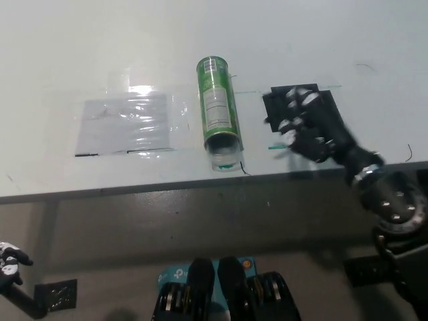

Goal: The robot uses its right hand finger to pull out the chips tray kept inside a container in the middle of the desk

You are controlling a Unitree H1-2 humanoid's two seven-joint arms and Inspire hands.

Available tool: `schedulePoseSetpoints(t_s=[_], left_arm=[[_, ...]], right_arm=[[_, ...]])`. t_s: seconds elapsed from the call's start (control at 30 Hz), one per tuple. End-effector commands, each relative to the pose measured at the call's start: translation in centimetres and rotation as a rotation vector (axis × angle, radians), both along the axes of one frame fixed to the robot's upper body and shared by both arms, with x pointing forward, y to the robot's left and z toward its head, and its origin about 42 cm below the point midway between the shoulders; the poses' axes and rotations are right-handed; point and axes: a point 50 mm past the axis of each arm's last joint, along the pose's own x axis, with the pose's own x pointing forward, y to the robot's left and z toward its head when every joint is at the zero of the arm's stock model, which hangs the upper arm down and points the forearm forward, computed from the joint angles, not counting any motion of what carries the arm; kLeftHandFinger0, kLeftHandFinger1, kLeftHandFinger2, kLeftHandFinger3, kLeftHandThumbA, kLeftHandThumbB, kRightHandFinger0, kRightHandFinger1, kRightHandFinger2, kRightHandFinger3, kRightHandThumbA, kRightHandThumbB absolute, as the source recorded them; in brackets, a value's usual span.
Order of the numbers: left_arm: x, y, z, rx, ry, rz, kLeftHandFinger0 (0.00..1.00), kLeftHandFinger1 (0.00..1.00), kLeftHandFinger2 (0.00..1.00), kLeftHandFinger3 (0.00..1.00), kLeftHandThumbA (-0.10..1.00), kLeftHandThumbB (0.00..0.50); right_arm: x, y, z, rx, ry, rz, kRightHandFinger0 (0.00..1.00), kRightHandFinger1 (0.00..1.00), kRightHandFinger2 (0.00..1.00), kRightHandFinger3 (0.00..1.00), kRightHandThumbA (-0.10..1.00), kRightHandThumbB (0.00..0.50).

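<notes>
From above, the green chips container (218, 112) lies on its side in the middle of the white desk (334, 40), its white label facing up and its open clear mouth (223, 158) turned to the near edge, the tray inside just visible. The black right hand (304, 126) hovers over the black patch (322, 100) to the container's right, fingers spread, holding nothing. The white left hand (9, 257) rests low at the corner; its grip cannot be made out.
</notes>
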Motion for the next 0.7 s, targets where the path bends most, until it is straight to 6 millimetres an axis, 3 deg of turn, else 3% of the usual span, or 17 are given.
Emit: schedulePoseSetpoints(t_s=[0.0, 0.07, 0.2, 0.3, 0.33, 0.37, 0.63, 0.67], left_arm=[[0.2, 0.4, 1.5, 0.025, -0.035, -0.035, 0.2, 0.26, 0.42, 0.67, -0.1, 0.0], [0.2, 0.3, 1.7, 0.025, -0.037, -0.035, 0.19, 0.25, 0.41, 0.67, -0.1, 0.0], [0.3, 0.4, 1.8, 0.04, -0.039, -0.039, 0.19, 0.25, 0.4, 0.67, -0.1, 0.0], [0.3, 0.4, 2.0, 0.035, -0.039, -0.037, 0.17, 0.24, 0.4, 0.67, -0.1, 0.0], [0.4, 0.5, 2.2, 0.034, -0.041, -0.04, 0.16, 0.24, 0.4, 0.67, -0.1, 0.0], [0.5, 0.5, 2.1, 0.037, -0.039, -0.037, 0.16, 0.24, 0.4, 0.68, -0.1, 0.0], [0.6, 0.6, 2.4, 0.037, -0.041, -0.036, 0.17, 0.24, 0.39, 0.67, -0.1, 0.0], [0.6, 0.6, 2.3, 0.037, -0.04, -0.036, 0.16, 0.25, 0.39, 0.67, -0.1, 0.0]], right_arm=[[1.1, 1.7, 2.2, -0.047, -0.1, 0.079, 0.06, 0.07, 0.65, 0.76, -0.1, 0.194], [1.6, 2.5, 1.8, -0.091, -0.104, 0.113, 0.05, 0.06, 0.73, 0.81, -0.1, 0.223], [1.9, 3.2, 1.4, -0.109, -0.122, 0.138, 0.01, 0.0, 0.73, 0.8, -0.1, 0.272], [1.9, 3.7, 0.9, -0.123, -0.121, 0.156, 0.11, 0.0, 0.72, 0.78, -0.1, 0.287], [2.0, 3.8, 0.5, -0.12, -0.132, 0.164, 0.04, 0.0, 0.7, 0.77, -0.1, 0.294], [2.1, 4.0, 0.1, -0.137, -0.139, 0.179, 0.0, 0.0, 0.7, 0.76, -0.1, 0.288], [2.4, 5.2, -0.1, -0.126, -0.14, 0.211, 0.0, 0.0, 0.71, 0.76, -0.1, 0.258], [2.4, 5.3, -0.1, -0.127, -0.137, 0.218, 0.09, 0.06, 0.71, 0.77, -0.1, 0.257]])
